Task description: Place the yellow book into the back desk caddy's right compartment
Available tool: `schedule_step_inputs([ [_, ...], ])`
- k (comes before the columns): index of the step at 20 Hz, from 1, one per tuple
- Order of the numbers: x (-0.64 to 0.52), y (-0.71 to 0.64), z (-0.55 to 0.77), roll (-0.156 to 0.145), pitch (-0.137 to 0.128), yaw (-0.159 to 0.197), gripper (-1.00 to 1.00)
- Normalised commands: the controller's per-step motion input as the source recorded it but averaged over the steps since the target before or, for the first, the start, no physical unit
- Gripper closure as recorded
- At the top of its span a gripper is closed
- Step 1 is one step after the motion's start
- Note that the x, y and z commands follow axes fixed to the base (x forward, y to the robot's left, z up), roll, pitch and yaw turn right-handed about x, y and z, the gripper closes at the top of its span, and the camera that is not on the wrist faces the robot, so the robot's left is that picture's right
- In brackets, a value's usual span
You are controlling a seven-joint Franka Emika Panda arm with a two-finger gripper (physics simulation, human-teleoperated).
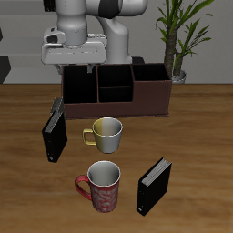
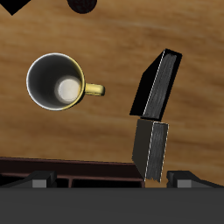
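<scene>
Books come first: the yellow book (image 1: 57,108) stands on edge on the table just in front of the left end of the back desk caddy (image 1: 116,102). It touches or nearly touches the back of a thicker black book (image 1: 54,136). The wrist view shows its dark grey-brown cover beside the page edge, so the yellow colour is hard to confirm. In the wrist view the slim book (image 2: 150,150) sits right by the caddy's front. It looks thin, rigid and light, with a smooth cover that could slip. My judgement is that a pinch across its thickness near the top edge, around the middle of its length, would suit it best.

The gripper (image 1: 84,64) hangs above that end of the caddy with its jaws spread and nothing between them.

A yellow mug (image 1: 107,135) comes next, with a red patterned mug (image 1: 103,186) nearer the table's front edge. Both are clear of the likely path.

The right compartment (image 1: 151,80) is at the caddy's far end, reddish-fronted and looking empty. A second black book (image 1: 155,186) and a potted plant (image 1: 178,36) stand well apart from it. The neighbouring black book is the main obstacle for the fingers.
</scene>
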Motion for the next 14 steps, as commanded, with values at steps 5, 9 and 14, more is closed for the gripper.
schedule_step_inputs([
  [5, -0.18, -0.41, 0.03, -0.019, -0.016, -0.030, -1.00],
  [9, -0.11, -0.43, 0.00, -0.037, -0.021, -0.035, -1.00],
  [14, 0.01, -0.10, -0.01, -0.014, -0.023, -0.014, -1.00],
])
